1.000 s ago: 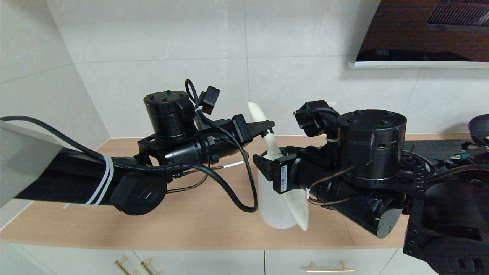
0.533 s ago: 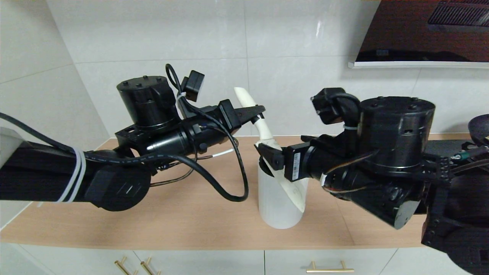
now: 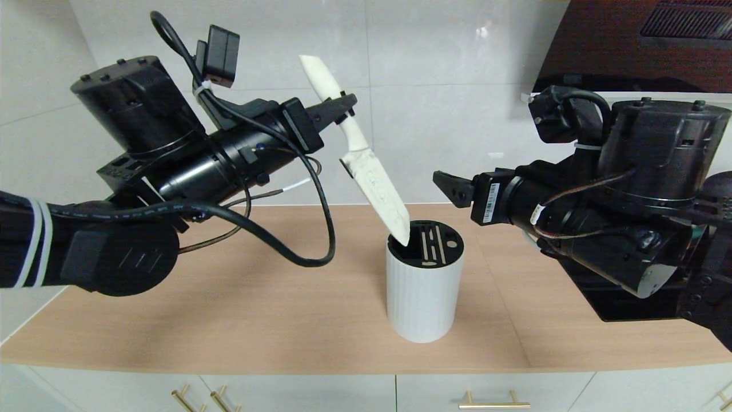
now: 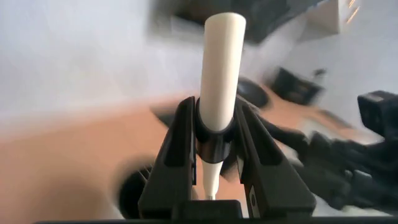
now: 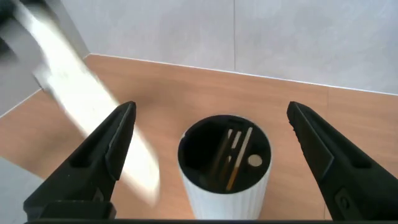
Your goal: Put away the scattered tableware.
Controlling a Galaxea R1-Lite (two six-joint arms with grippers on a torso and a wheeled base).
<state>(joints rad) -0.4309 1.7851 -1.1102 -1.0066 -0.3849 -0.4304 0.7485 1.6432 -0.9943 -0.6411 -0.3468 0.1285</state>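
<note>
A white knife hangs tilted above the counter, my left gripper shut on its handle. Its blade tip hangs in the air, clear of the white cylindrical knife holder, whose black top has several slots. In the left wrist view the handle sits clamped between the fingers. My right gripper hovers open to the right of the blade, above the holder. In the right wrist view the right gripper has the holder below it and the blurred blade to one side.
The holder stands on a wooden counter against a tiled wall. A black cooktop lies at the right, with a dark range hood above it. Drawers with brass handles sit below the counter's front edge.
My left gripper has risen and swung left, lifting the knife from beside the holder to above its top. The right gripper has drawn back to the right and upward, away from the blade.
</note>
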